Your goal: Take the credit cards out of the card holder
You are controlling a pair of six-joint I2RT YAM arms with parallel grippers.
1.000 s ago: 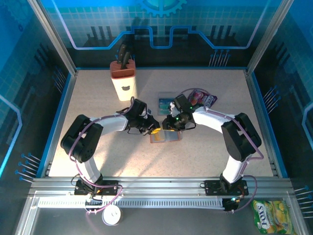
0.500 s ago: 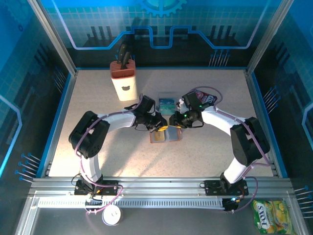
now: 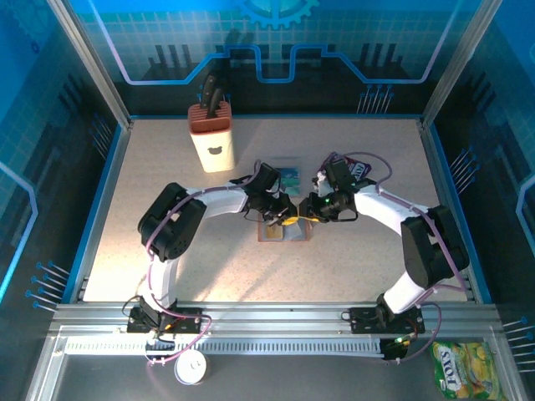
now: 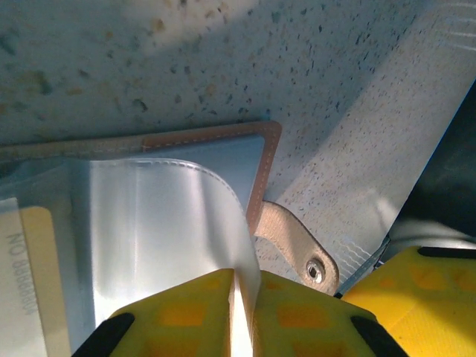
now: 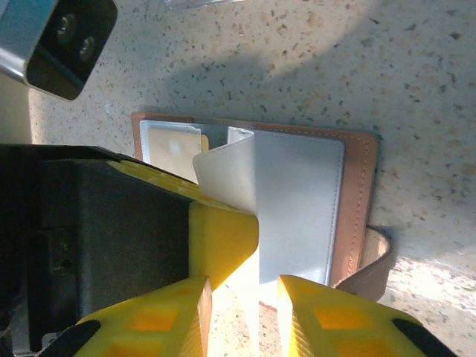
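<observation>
Left wrist: pinching clear sleeve (image 4: 163,223) of card holder (image 4: 264,171) with left gripper (image 4: 239,290), credit card (image 4: 33,275) just beside pinch; right gripper (image 5: 242,301) half-spread opposite

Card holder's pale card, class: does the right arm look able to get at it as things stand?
Probably not directly: the left fingers, pinching the clear sleeve, sit between the right fingers and the pale card in the card holder.
</observation>
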